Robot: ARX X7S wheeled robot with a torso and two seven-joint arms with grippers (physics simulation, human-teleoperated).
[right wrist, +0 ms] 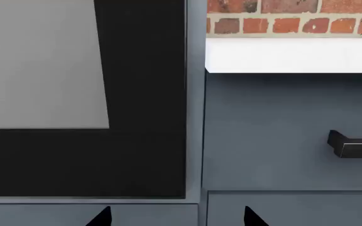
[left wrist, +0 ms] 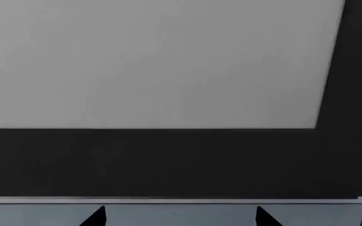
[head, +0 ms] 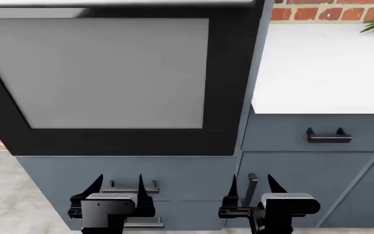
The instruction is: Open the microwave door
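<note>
Head view puts both claws nearest, low before the blue-grey cabinet (head: 194, 180) under the microwave door (head: 109, 73). The left claw (head: 118, 187) has its fingers apart, empty, below the door's left half; the right claw (head: 252, 187) is likewise spread and empty, below the door's right edge. Beyond, right of the door, lie the white table (head: 323, 68), a black drawer handle (head: 330, 136), and a brick wall (head: 330, 12).

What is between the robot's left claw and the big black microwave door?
Only blue-grey cabinet front separates the left gripper from the black microwave door, in the head view.
</note>
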